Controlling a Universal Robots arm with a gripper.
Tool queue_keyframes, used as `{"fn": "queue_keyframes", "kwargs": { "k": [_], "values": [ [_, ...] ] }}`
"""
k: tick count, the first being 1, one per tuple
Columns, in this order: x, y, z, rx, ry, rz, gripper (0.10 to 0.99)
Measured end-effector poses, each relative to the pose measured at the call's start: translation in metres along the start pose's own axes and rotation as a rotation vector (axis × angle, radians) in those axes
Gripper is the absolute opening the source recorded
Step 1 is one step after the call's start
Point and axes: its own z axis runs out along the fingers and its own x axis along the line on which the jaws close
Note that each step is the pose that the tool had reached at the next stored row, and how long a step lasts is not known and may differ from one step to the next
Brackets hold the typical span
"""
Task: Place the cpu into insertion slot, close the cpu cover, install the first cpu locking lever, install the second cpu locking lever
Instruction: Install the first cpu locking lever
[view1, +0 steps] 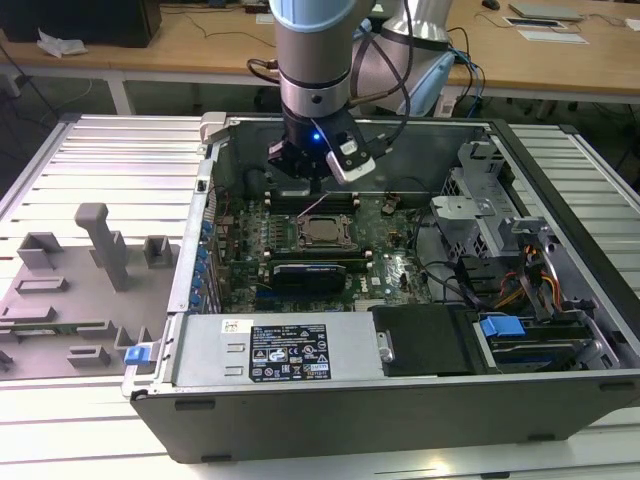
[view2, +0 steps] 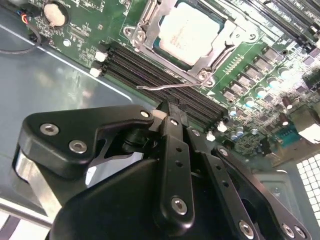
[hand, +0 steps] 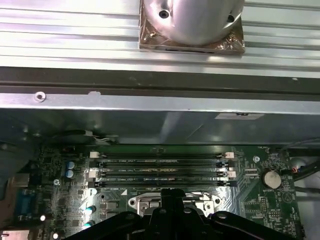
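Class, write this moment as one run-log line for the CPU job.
cpu seated | cpu cover down around it | wire lever sticking out | end effector shut, near lever

cpu cover cut by edge (second wrist view); pincer half-hides socket.

The cpu has a pale silver-grey top, framed by the shiny silver cpu cover, on a deep green motherboard speckled with fine pale print. The memory slots are black with white end clips. The gripper is matt black, and a bright blue tab sits towards the case's near edge
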Motion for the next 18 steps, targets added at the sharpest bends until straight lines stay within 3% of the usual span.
{"fn": "queue_keyframes", "kwargs": {
  "k": [3, 4, 5, 7, 13, 18],
  "values": [
    [0.0012, -0.0001, 0.0004, 0.0, -0.0499, -0.016, 0.106],
    [0.0074, -0.0024, 0.0081, -0.001, -0.0748, -0.026, 0.106],
    [0.0083, -0.0051, 0.0178, -0.001, -0.0751, -0.026, 0.106],
    [0.0071, -0.0078, 0.0271, 0.0, -0.0784, -0.015, 0.106],
    [0.0029, -0.0083, 0.0309, 0.007, -0.0903, 0.027, 0.106],
    [0.0026, -0.0048, 0.0331, 0.01, -0.096, 0.047, 0.106]
  ]
}}
